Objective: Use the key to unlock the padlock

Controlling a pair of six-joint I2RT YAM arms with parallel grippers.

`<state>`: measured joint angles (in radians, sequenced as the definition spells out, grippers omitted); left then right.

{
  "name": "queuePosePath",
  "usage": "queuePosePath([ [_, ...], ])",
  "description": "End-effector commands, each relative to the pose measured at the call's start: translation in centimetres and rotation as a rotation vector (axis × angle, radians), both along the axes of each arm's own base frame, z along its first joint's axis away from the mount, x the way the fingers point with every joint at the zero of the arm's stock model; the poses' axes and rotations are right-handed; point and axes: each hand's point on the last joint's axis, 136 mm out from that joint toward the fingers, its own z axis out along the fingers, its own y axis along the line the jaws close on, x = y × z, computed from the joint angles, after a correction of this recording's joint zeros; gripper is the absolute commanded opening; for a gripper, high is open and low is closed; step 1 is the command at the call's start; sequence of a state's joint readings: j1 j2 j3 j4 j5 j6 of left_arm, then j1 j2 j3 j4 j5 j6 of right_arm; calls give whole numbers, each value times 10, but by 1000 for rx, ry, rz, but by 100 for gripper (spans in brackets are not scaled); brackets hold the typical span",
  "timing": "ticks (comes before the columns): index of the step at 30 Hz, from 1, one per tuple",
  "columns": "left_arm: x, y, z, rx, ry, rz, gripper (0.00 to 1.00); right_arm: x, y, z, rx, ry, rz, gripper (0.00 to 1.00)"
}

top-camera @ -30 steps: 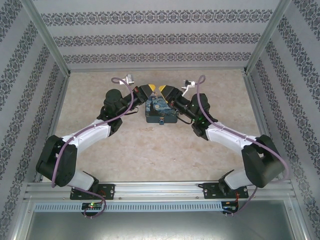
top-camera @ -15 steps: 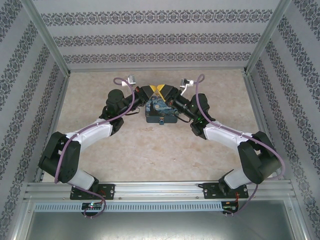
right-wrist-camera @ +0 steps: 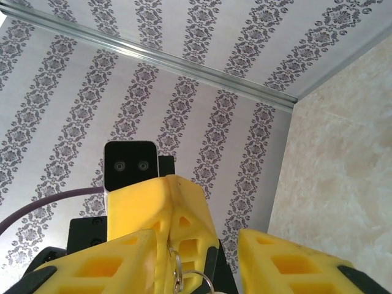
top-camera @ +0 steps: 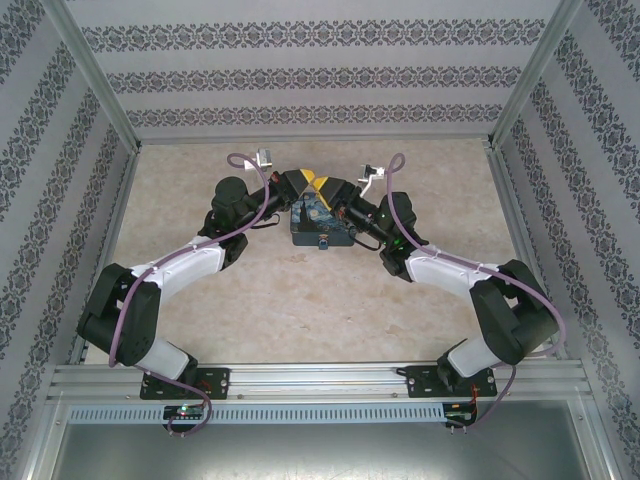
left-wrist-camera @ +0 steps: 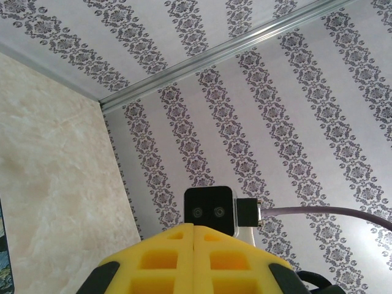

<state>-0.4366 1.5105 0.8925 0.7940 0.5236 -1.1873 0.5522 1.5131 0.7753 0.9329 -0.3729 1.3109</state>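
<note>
My left gripper point(top-camera: 303, 183) hangs shut above the back of the blue tin point(top-camera: 320, 225), fingertips pressed together in its wrist view point(left-wrist-camera: 194, 225). Seen from the right wrist, its yellow fingers point(right-wrist-camera: 177, 202) pinch a silver key ring point(right-wrist-camera: 184, 277) in their seam. The key's blade is hidden. My right gripper point(top-camera: 328, 190) meets it tip to tip, its jaws open point(right-wrist-camera: 195, 245) on either side of the left fingertips and the ring. A gap shows on its right side. The tiny blue padlock point(top-camera: 323, 243) hangs at the tin's near face.
The tin with the night-sky print sits mid-table under both grippers. Patterned walls point(top-camera: 320, 75) and metal frame posts point(top-camera: 95, 75) close in the back and sides. Open tabletop point(top-camera: 300, 310) lies between the tin and the arm bases.
My right gripper has shifted slightly left at the left gripper's tips, and its jaws have narrowed. The left gripper has shifted slightly right and stayed shut.
</note>
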Motion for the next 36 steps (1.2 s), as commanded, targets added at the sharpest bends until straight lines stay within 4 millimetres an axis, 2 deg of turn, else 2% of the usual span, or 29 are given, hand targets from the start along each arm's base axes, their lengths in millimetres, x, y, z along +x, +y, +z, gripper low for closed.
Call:
queuePosePath([
  [1, -1, -1, 22, -20, -59, -21, 0, -6, 6, 11, 24, -50, 37, 36],
  [14, 0, -2, 17, -4, -46, -23, 0, -11, 10, 10, 26, -55, 60, 23],
  [23, 1, -4, 14, 2, -36, -29, 0, -14, 14, 13, 27, -65, 78, 21],
  [30, 1, -3, 12, 5, -33, -27, 0, -13, 14, 9, 23, -57, 77, 2],
  [36, 2, -1, 14, 4, -29, -13, 0, -14, 5, 1, 7, -50, 50, 0],
])
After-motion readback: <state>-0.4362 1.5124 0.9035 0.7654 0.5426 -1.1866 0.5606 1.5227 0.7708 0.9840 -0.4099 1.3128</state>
